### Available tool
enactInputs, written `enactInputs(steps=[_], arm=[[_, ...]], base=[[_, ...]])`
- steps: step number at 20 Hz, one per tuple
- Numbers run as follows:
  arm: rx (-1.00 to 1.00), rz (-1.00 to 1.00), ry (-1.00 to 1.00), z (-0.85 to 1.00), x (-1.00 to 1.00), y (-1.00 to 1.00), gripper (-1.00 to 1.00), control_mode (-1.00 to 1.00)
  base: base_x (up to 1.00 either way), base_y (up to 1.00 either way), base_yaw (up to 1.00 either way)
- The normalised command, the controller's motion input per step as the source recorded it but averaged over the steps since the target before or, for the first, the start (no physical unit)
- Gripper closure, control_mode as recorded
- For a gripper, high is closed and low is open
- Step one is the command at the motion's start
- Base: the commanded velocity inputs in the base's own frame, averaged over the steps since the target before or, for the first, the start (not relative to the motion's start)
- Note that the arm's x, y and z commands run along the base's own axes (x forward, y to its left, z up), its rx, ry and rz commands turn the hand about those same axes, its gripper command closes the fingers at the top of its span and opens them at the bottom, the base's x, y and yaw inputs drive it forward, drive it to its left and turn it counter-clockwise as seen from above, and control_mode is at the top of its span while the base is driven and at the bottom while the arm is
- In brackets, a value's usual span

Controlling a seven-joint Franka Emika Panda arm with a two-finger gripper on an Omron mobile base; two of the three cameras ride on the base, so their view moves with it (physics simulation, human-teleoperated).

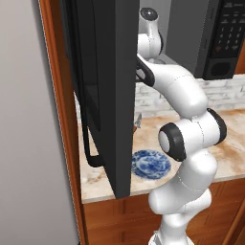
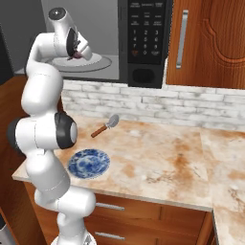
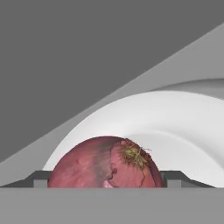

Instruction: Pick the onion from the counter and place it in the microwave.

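The reddish-purple onion [image 3: 105,164] sits between my gripper's [image 3: 107,183] two dark tips, just above the white turntable plate [image 3: 175,127]. In the right base view my gripper [image 2: 76,55] is inside the open black microwave [image 2: 146,43], shut on the onion [image 2: 74,56] over the turntable [image 2: 98,61]. I cannot tell whether the onion touches the plate. The microwave's tall dark door [image 1: 107,86] stands swung open toward me. The beige marbled counter [image 2: 162,162] lies below.
A blue-and-white patterned plate [image 2: 88,163] lies near the counter's front edge, beside my arm. A wooden-handled utensil [image 2: 106,125] rests by the brick backsplash. The open door [image 1: 115,158] hangs over the counter's left end. Wooden wall cabinets [image 2: 206,38] stand right of the microwave.
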Motion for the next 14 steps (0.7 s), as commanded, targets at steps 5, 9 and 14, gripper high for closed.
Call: enactInputs(steps=[5,9,14], arm=[[0.0,0.0,0.11,-0.12,0.18,0.0,1.0,-1.0],[0.0,0.01,0.04,-0.15,-0.05,0.0,-1.0,-1.0],[0.0,0.01,0.0,0.0,-0.04,0.0,-1.0,-1.0]], base=[[0.0,0.0,0.0],[0.0,0.0,0.0],[0.0,0.0,0.0]])
